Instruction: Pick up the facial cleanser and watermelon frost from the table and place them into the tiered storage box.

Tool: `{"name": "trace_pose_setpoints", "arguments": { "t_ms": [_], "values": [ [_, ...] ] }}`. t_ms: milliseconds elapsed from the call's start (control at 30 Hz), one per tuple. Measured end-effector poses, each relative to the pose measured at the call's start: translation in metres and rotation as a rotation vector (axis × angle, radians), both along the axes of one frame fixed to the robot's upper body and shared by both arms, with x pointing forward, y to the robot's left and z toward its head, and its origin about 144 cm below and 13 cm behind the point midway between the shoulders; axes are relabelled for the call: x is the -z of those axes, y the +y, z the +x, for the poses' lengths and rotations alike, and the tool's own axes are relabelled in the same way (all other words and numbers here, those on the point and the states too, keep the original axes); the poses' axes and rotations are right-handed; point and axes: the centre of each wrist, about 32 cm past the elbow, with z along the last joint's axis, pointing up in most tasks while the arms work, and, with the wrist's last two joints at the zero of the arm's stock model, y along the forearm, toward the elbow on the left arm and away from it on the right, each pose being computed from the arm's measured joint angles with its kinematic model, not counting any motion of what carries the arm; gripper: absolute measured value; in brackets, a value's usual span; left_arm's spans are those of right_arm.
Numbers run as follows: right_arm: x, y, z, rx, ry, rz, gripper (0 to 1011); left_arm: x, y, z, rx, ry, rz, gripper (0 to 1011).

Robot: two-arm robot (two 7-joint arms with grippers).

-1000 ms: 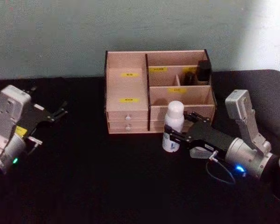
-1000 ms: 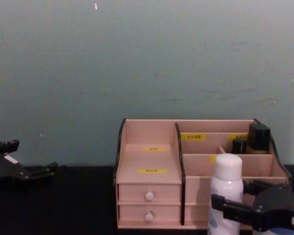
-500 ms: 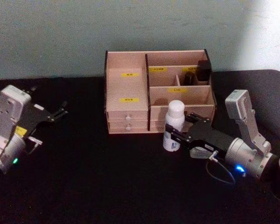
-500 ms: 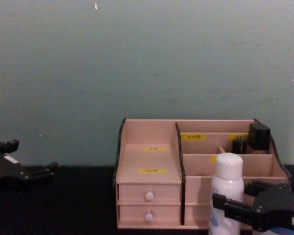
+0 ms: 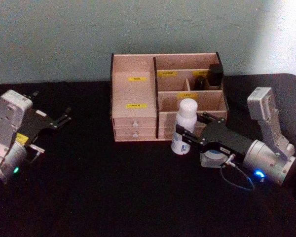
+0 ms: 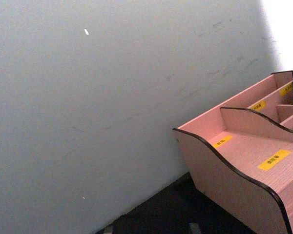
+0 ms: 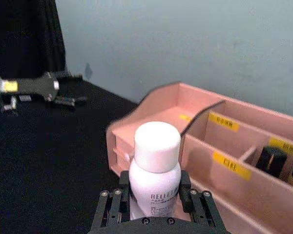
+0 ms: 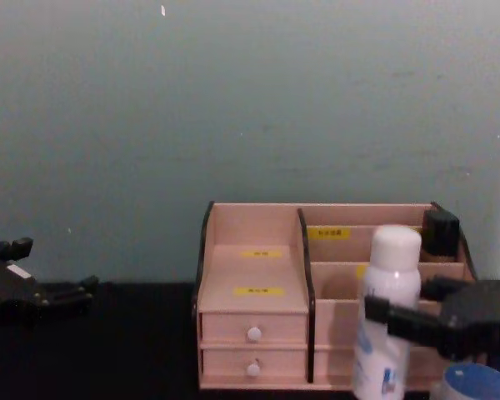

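The facial cleanser, a tall white bottle, hangs upright just in front of the tiered storage box, lifted off the black table. My right gripper is shut on its middle, seen close in the right wrist view around the bottle. In the chest view the bottle reaches above the box's front tiers. The watermelon frost, a squat jar with a blue lid, stands on the table under my right arm. My left gripper rests open at the far left.
Small black bottles stand in the box's back right compartment. The box has two small drawers with white knobs at the lower left. A pale wall rises right behind the box. Black table stretches in front.
My right gripper has risen with the white bottle, which now hangs higher against the box. The blue-lidded jar has come into sight below the arm. The left arm has not moved.
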Motion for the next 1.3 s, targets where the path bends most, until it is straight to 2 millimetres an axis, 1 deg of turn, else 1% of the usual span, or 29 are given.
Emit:
{"name": "trace_pose_setpoints", "arguments": {
  "t_ms": [200, 233, 333, 567, 633, 667, 733, 767, 900, 1300],
  "values": [
    [-0.019, 0.0, 0.002, -0.009, -0.038, 0.046, 593, 0.0, 0.0, 0.0, 0.0, 0.0, 0.0, 1001],
    [-0.024, 0.0, 0.004, -0.008, -0.048, 0.06, 593, 0.0, 0.0, 0.0, 0.0, 0.0, 0.0, 1001],
    [-0.032, 0.001, 0.009, 0.0, -0.065, 0.078, 593, 0.0, 0.0, 0.0, 0.0, 0.0, 0.0, 1001],
    [-0.046, 0.008, 0.024, 0.054, -0.119, 0.098, 593, 0.0, 0.0, 0.0, 0.0, 0.0, 0.0, 1001],
    [-0.049, 0.011, 0.031, 0.089, -0.144, 0.094, 593, 0.0, 0.0, 0.0, 0.0, 0.0, 0.0, 1001],
    [-0.049, 0.011, 0.031, 0.089, -0.144, 0.094, 593, 0.0, 0.0, 0.0, 0.0, 0.0, 0.0, 1001],
    [-0.051, 0.013, 0.039, 0.119, -0.158, 0.089, 593, 0.0, 0.0, 0.0, 0.0, 0.0, 0.0, 1001],
    [-0.051, 0.013, 0.039, 0.119, -0.158, 0.089, 593, 0.0, 0.0, 0.0, 0.0, 0.0, 0.0, 1001],
    [-0.053, 0.016, 0.051, 0.149, -0.167, 0.087, 593, 0.0, 0.0, 0.0, 0.0, 0.0, 0.0, 1001],
    [-0.048, 0.022, 0.075, 0.185, -0.173, 0.079, 593, 0.0, 0.0, 0.0, 0.0, 0.0, 0.0, 1001]
  ]
}}
